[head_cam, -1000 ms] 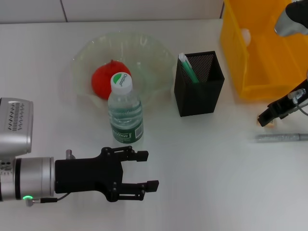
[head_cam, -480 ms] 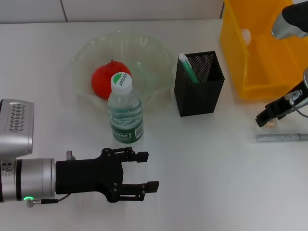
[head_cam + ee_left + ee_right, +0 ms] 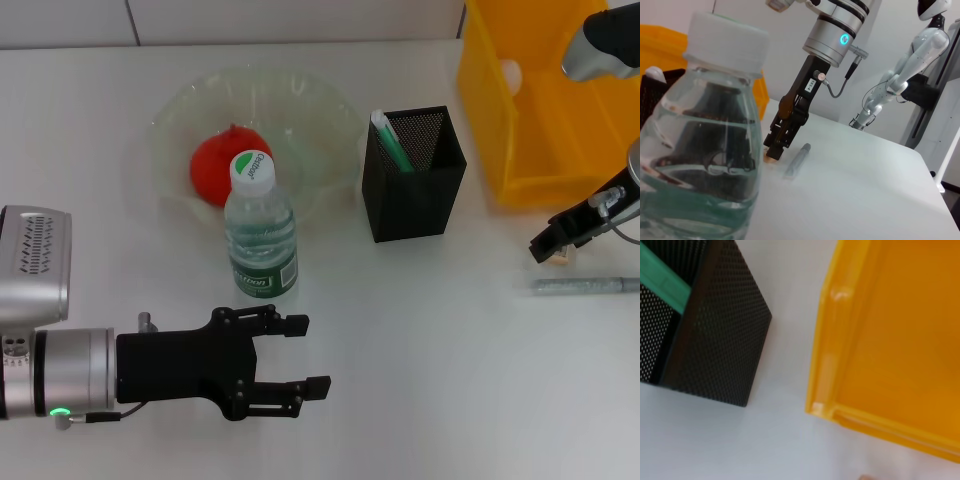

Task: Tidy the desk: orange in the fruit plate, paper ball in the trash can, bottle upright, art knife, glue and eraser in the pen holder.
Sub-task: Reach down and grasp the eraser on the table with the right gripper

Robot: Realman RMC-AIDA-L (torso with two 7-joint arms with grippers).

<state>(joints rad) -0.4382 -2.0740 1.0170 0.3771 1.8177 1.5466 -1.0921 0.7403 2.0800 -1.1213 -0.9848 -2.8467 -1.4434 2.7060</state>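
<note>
Head view: right gripper (image 3: 550, 249) at four o'clock hovers over the eraser (image 3: 562, 259) just above the art knife (image 3: 585, 286); I reckon it must lift toward the pen holder (image 3: 413, 176); left gripper (image 3: 295, 365) idles spread at seven

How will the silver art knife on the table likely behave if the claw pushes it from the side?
The art knife looks like a slim round metal rod lying flat, so it would probably roll. It seems stiff, unlikely to bend. Its smooth surface and low profile may let it slip from a grasp.
</note>
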